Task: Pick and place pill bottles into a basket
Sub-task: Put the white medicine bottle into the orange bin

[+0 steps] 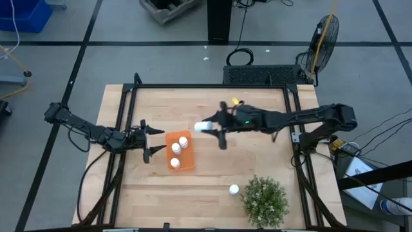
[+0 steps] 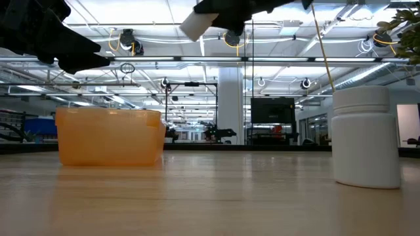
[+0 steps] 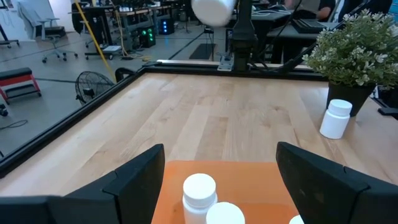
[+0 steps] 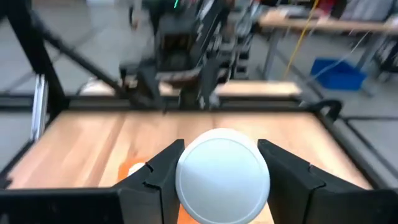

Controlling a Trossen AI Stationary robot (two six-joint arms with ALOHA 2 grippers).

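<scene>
Fourth bottle on its way to the basket, one left on the table.

From above, we see our right gripper (image 1: 215, 126) closed on a pill bottle (image 1: 203, 126) held beside the orange basket (image 1: 188, 161), where three bottles (image 1: 179, 148) stand; a last bottle (image 1: 234, 189) waits near the plant (image 1: 264, 200). At table level, the carried bottle hangs well above the basket. Our left gripper (image 3: 221, 180) hovers at the basket, fingers apart and empty. The right wrist shows fingers (image 4: 158, 171) clamping the bottle.
</scene>
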